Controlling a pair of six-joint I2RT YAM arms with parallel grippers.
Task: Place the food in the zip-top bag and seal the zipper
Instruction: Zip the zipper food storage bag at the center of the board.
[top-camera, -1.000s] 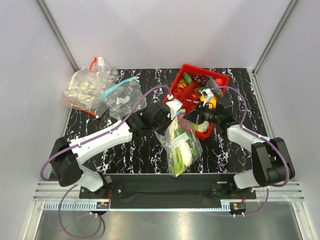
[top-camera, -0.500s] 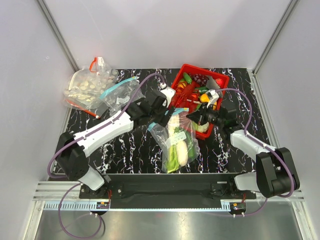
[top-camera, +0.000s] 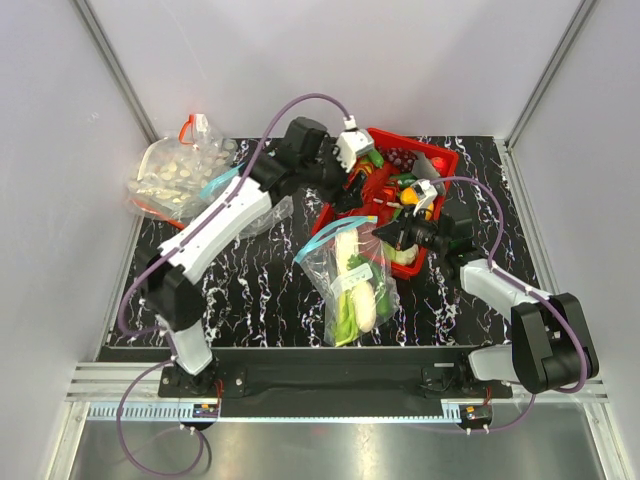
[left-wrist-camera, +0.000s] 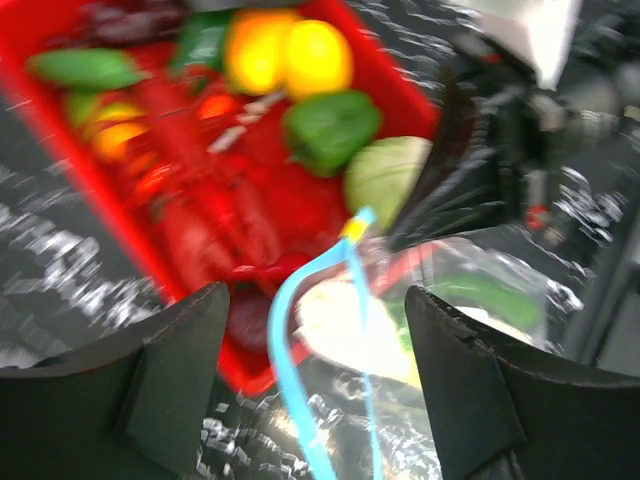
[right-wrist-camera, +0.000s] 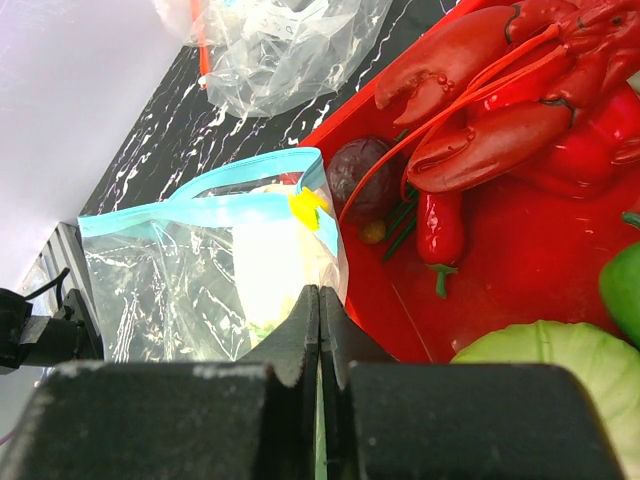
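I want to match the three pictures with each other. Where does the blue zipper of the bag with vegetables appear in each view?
Top view: zipper of the bag, at the centre, just left of the red basket.
Left wrist: zipper at lower middle, a curved blue strip by the basket corner.
Right wrist: zipper left of centre, beside the basket.
Shared landmark: the red basket.

Bags — three: filled bag (top-camera: 350, 275), red-zip bag (top-camera: 170, 180), spare bag (right-wrist-camera: 300, 55); red basket (top-camera: 420, 141) — one

Red basket (top-camera: 421, 143) crowds the zip-top bag (top-camera: 352, 283) from the right.
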